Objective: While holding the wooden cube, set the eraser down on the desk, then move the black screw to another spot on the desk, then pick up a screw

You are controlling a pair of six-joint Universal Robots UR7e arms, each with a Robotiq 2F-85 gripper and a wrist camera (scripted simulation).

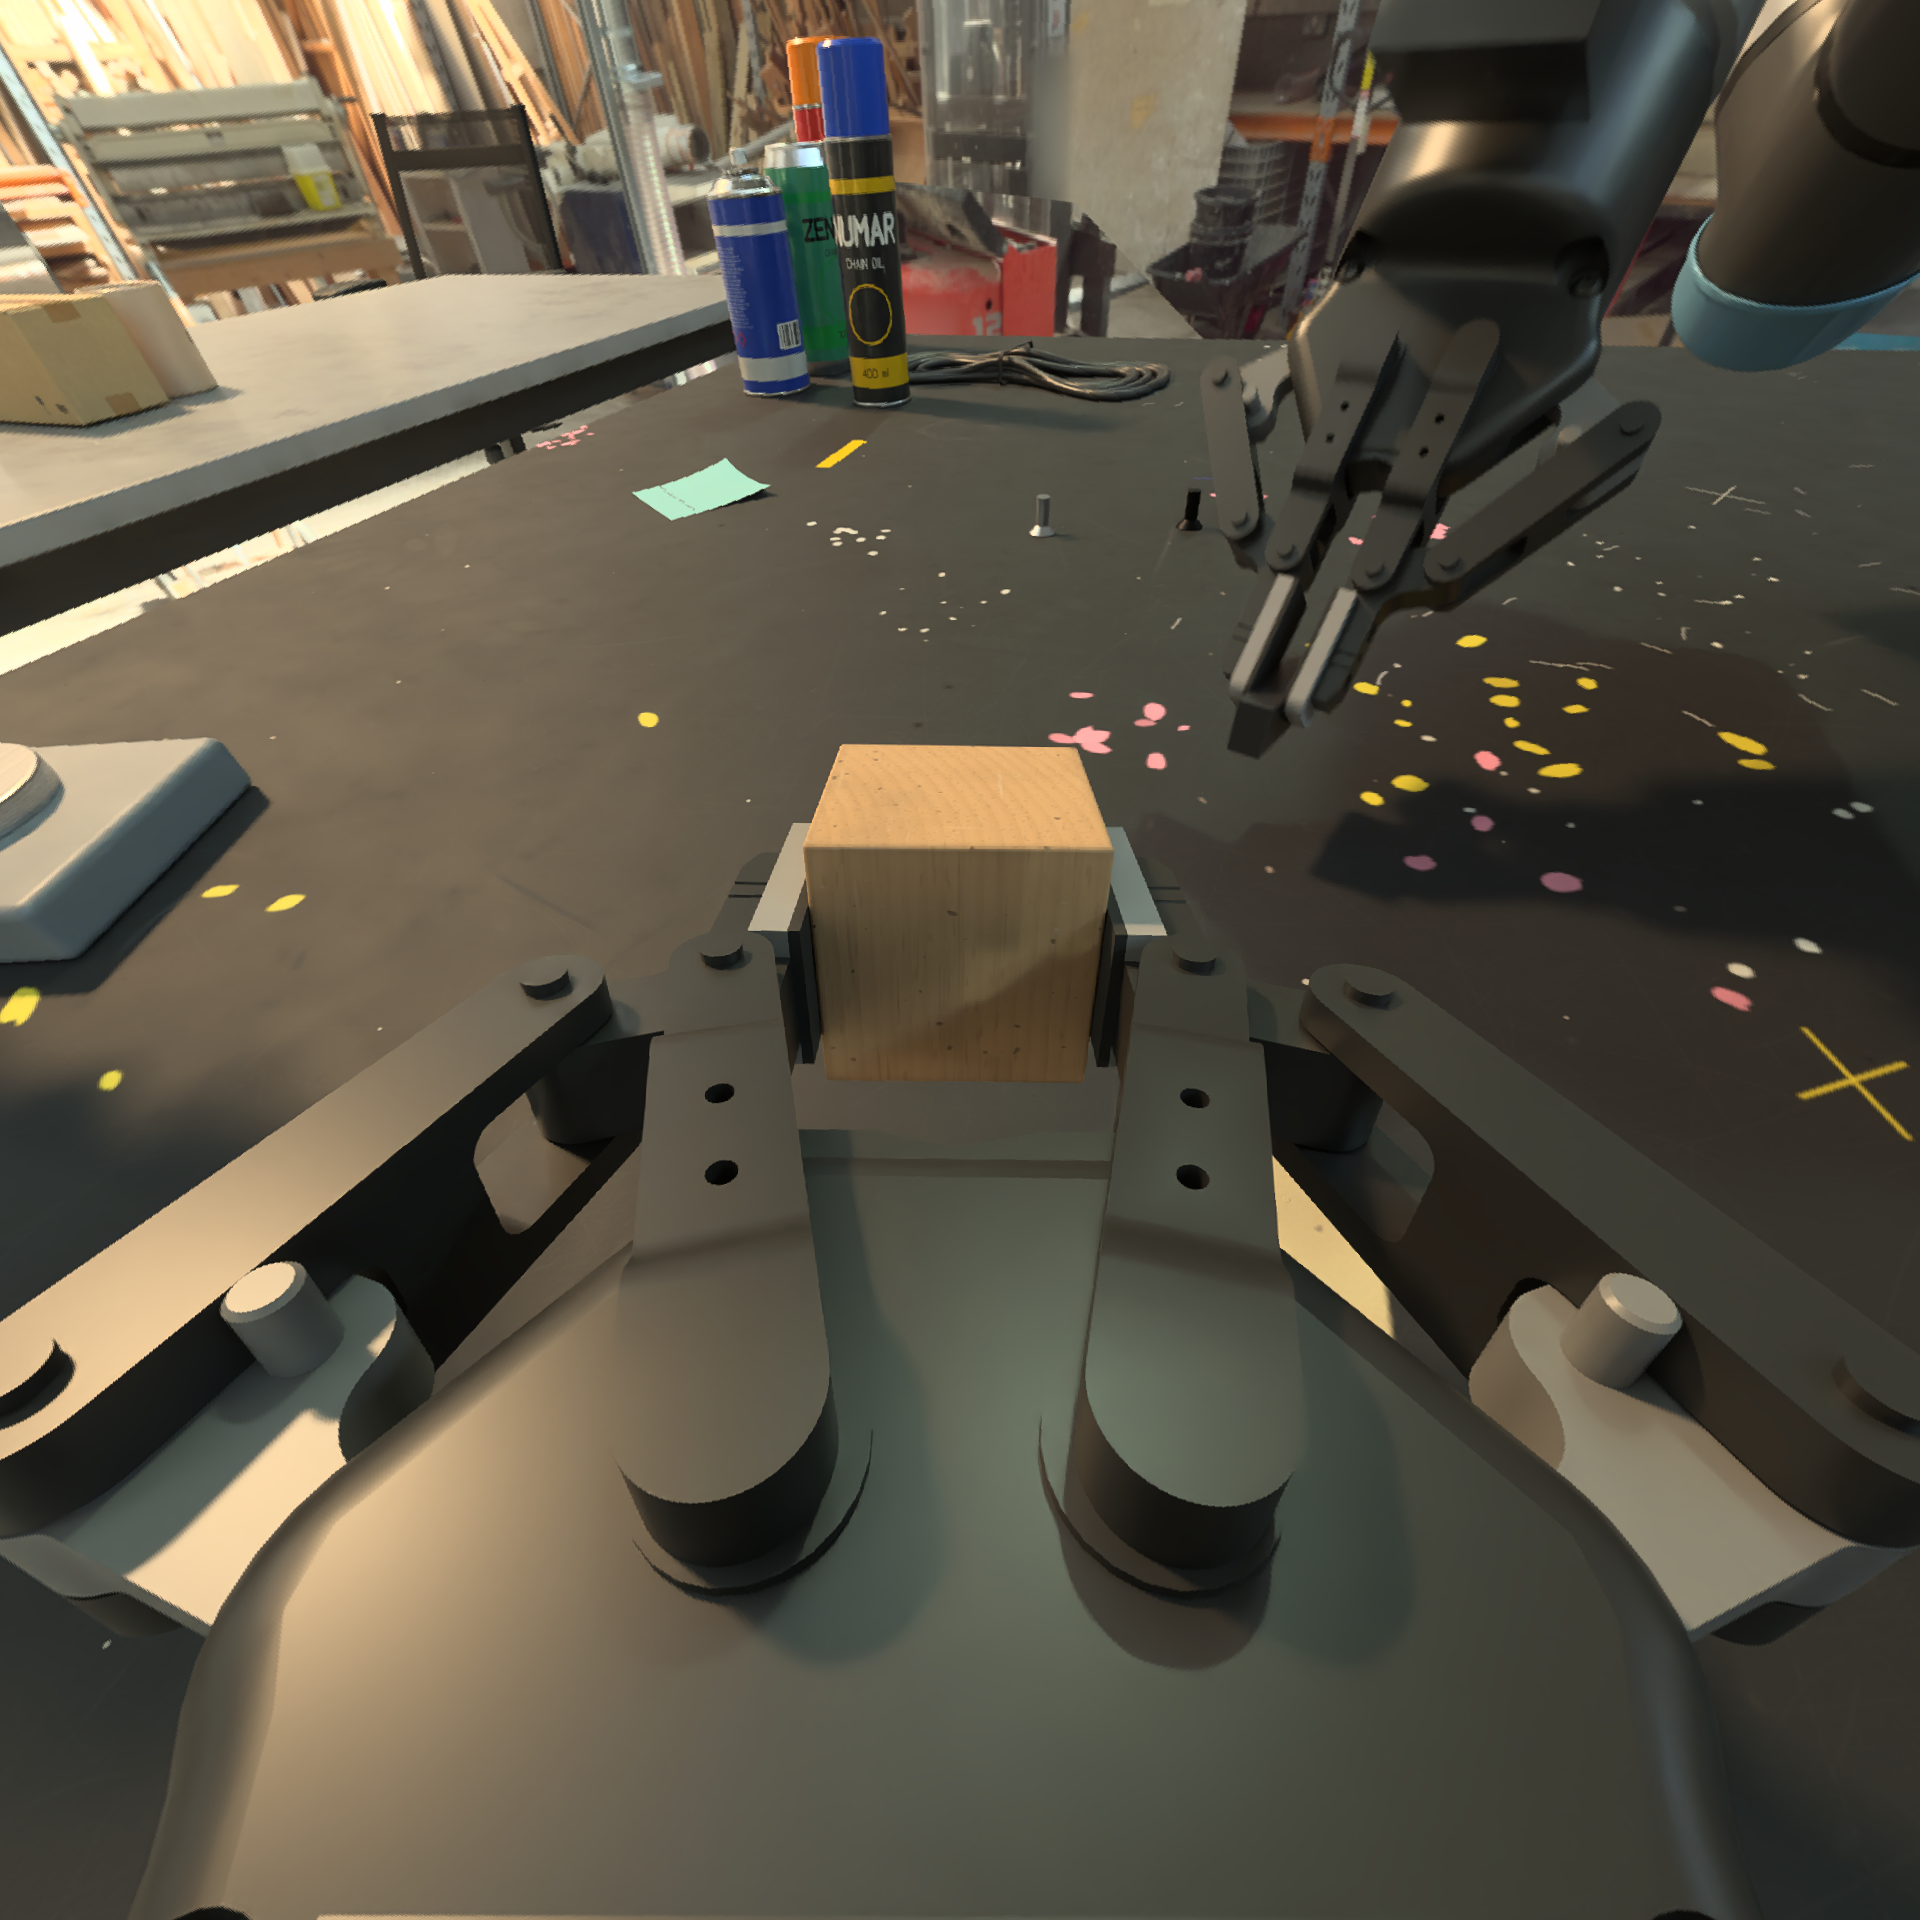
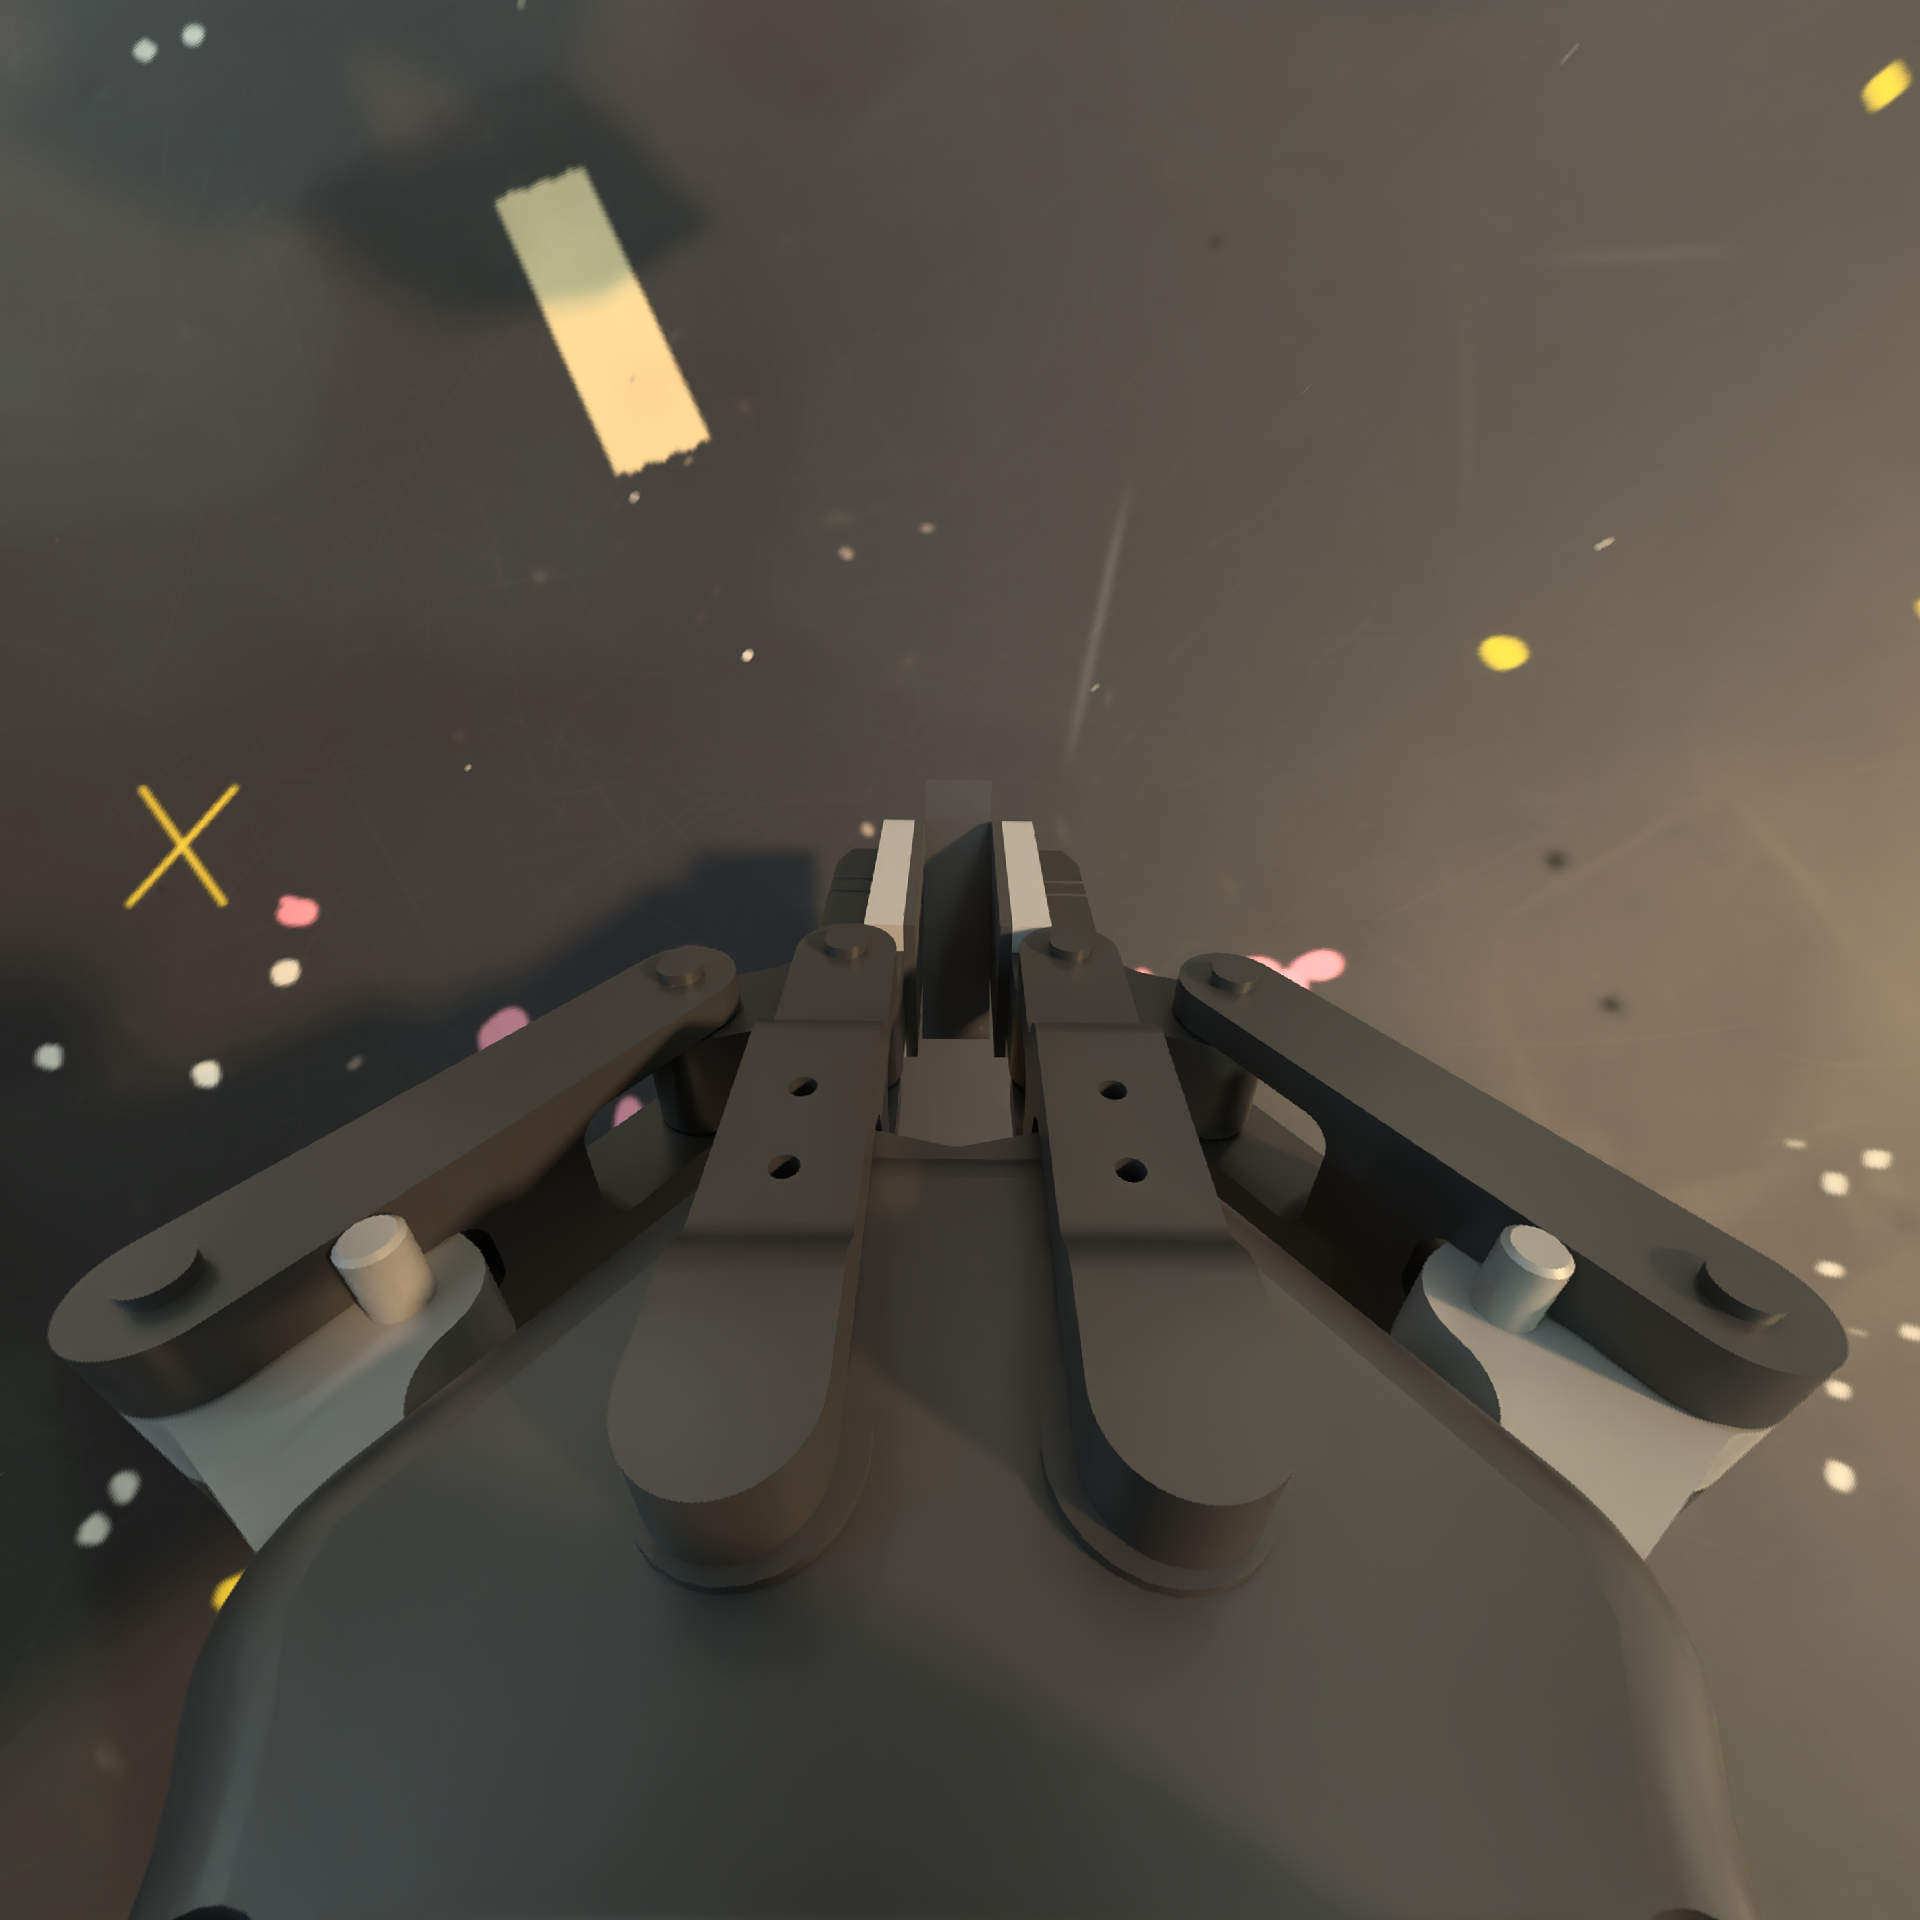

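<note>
Warm, low light from the right in both views. Soft dark shadows on the desk [image 1: 520, 644] under the right gripper [image 1: 1280, 694], amber glow on the wooden cube [image 1: 956, 914]. Strong wide-angle stretch at edges. Left wrist view sharp; right wrist view dim, desk [image 2: 1351, 416] and tape strip [image 2: 603, 322] soft, slightly blurred.

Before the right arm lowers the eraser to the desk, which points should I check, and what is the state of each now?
1. Left gripper clamps the wooden cube on both sides: ok.
2. Right gripper is shut on the dark eraser: ok.
3. Desk ahead of the eraser is free of objects: ok; only tape strip and paint marks.
4. Eraser is above the desk, not touching: ok.
5. Black screw and silver screw stand far from the drop area: ok.
</note>
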